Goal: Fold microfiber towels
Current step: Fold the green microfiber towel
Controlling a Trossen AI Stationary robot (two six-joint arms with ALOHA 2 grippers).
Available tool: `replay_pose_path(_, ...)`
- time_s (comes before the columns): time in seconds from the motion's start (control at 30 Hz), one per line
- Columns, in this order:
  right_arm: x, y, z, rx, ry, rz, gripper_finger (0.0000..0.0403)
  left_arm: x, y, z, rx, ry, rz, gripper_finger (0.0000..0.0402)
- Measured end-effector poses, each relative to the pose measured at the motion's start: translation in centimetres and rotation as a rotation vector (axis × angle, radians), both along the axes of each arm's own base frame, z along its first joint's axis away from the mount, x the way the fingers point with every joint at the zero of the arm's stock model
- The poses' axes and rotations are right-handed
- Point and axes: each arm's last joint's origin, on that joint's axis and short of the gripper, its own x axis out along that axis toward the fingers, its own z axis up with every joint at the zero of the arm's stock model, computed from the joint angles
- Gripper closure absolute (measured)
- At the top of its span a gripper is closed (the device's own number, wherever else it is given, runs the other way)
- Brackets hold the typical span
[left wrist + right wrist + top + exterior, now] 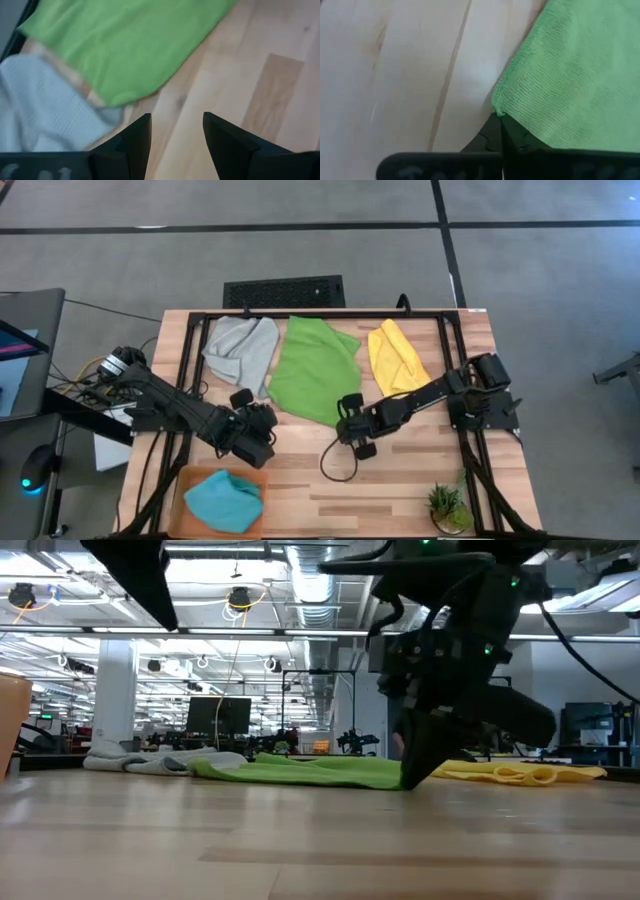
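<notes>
I have the green towel (316, 370) spread mid-table, the biggest thing in play, with the grey towel (243, 348) and yellow towel (396, 358) crumpled to either side of it. My right gripper (499, 131) has its fingers pinched together on the green towel's near corner, the cloth running away from the tips. My left gripper (175, 137) hovers beside the green towel's other near edge, fingers parted with bare wood between them, holding nothing. To fold well, I'd judge the left should pinch its own corner first, then both lift together and carry evenly across so the edges meet. The orange tray (190, 477), to the near left of the left fingers, holds the teal towel (225, 500), bunched.
</notes>
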Motion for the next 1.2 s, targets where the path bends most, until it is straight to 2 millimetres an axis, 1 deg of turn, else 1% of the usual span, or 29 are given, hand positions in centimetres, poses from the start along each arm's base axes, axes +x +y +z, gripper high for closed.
replay_pose_path(0.1, -0.2, 1.1, 0.5, -0.028, 0.012, -0.007, 0.0399, 0.3, -0.2, -1.1, 0.006, -0.002, -0.087, 0.0230)
replay_pose_path(0.2, -0.4, 2.2, 1.0, -0.041, 0.019, -0.011, 0.0397, 0.8, -0.5, -2.7, -0.007, -0.027, -0.186, 0.0230)
replay_pose_path(0.3, -0.6, 3.1, 1.4, -0.048, 0.025, -0.007, 0.0399, 1.0, -0.7, -4.2, 0.018, -0.052, -0.283, 0.0230)
replay_pose_path(0.43, -0.8, 4.0, 2.1, -0.060, 0.042, -0.022, 0.0399, 1.1, -0.3, -5.9, 0.038, -0.068, -0.354, 0.0230)
replay_pose_path(0.6, -1.1, 5.1, 2.8, -0.061, 0.059, -0.023, 0.0401, 1.3, 1.5, -7.2, 0.079, -0.038, -0.356, 0.0230)
replay_pose_path(0.7, -1.2, 5.7, 3.3, -0.077, 0.048, -0.026, 0.0400, 1.9, 3.0, -7.4, 0.078, 0.002, -0.373, 0.0230)
replay_pose_path(0.9, -1.4, 6.8, 4.6, -0.123, 0.034, -0.034, 0.0399, 2.9, 6.7, -7.6, -0.084, 0.055, -0.421, 0.0230)
replay_pose_path(1.0, -1.4, 7.2, 4.8, -0.119, 0.026, -0.026, 0.0399, 3.3, 8.4, -7.6, -0.148, 0.060, -0.440, 0.0230)
replay_pose_path(1.1, -1.5, 7.3, 4.8, -0.117, 0.025, -0.026, 0.0399, 3.5, 9.4, -7.5, -0.163, 0.053, -0.522, 0.0230)
replay_pose_path(1.2, -1.5, 7.2, 4.8, -0.110, 0.024, -0.049, 0.0398, 3.9, 9.7, -7.5, -0.176, 0.035, -0.609, 0.0230)
